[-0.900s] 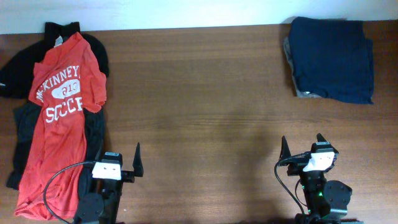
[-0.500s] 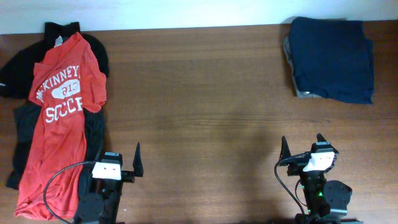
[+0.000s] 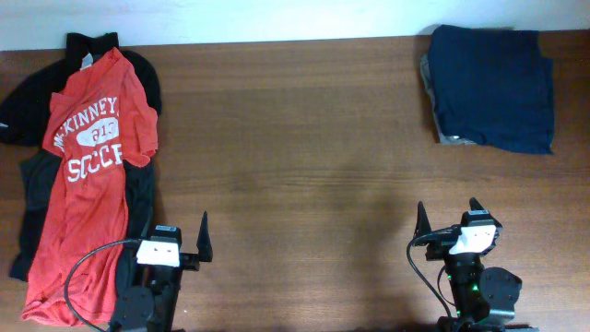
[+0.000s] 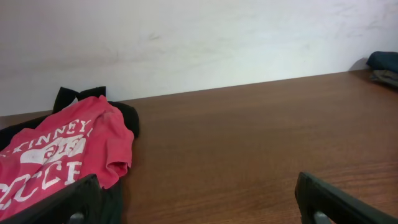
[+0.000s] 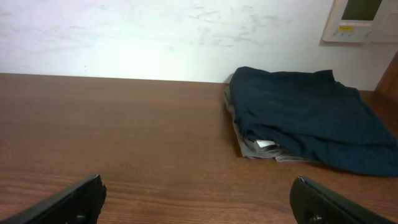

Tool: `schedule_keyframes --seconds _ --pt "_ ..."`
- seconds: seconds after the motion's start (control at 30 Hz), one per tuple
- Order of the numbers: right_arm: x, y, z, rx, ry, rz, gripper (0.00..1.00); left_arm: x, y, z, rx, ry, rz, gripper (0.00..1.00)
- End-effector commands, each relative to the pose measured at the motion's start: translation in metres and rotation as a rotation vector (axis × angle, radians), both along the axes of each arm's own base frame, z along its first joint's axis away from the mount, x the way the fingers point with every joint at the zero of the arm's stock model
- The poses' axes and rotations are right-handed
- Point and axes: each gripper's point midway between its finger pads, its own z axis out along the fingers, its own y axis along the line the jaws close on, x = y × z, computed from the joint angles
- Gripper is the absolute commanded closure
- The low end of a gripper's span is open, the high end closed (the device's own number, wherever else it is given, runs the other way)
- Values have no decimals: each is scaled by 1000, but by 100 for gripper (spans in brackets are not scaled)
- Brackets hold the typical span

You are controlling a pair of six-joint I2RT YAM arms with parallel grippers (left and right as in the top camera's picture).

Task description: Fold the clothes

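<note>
A red T-shirt with white lettering point(image 3: 88, 175) lies spread out on top of a black garment point(image 3: 28, 184) at the table's left side; both also show in the left wrist view, the red shirt point(image 4: 56, 155) at the lower left. A folded stack topped by a dark navy garment point(image 3: 493, 88) sits at the far right, also in the right wrist view point(image 5: 305, 115). My left gripper point(image 3: 175, 242) is open and empty near the front edge, just right of the red shirt's hem. My right gripper point(image 3: 449, 219) is open and empty at the front right.
The brown wooden table point(image 3: 295, 157) runs to a white wall point(image 4: 199, 43) at the back. A grey folded piece point(image 5: 261, 148) peeks from under the navy garment. A wall panel point(image 5: 364, 18) hangs at the upper right.
</note>
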Motion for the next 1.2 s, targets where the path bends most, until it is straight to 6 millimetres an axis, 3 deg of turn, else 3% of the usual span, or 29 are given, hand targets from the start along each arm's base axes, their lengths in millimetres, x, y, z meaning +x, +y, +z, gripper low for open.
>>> schedule_keyframes --seconds 0.0,0.87,1.0,1.17 --pt "0 -3 -2 7 1 -16 1 0 2 0 16 -3 10 1" --pt "0 -3 0 6 -8 -16 1 0 2 0 17 -5 14 1" --pt "1 0 15 -2 -68 3 1 -2 -8 1 10 -10 -50 1" --pt "-3 19 58 -33 -244 112 1 -6 -29 15 13 -66 -175 1"
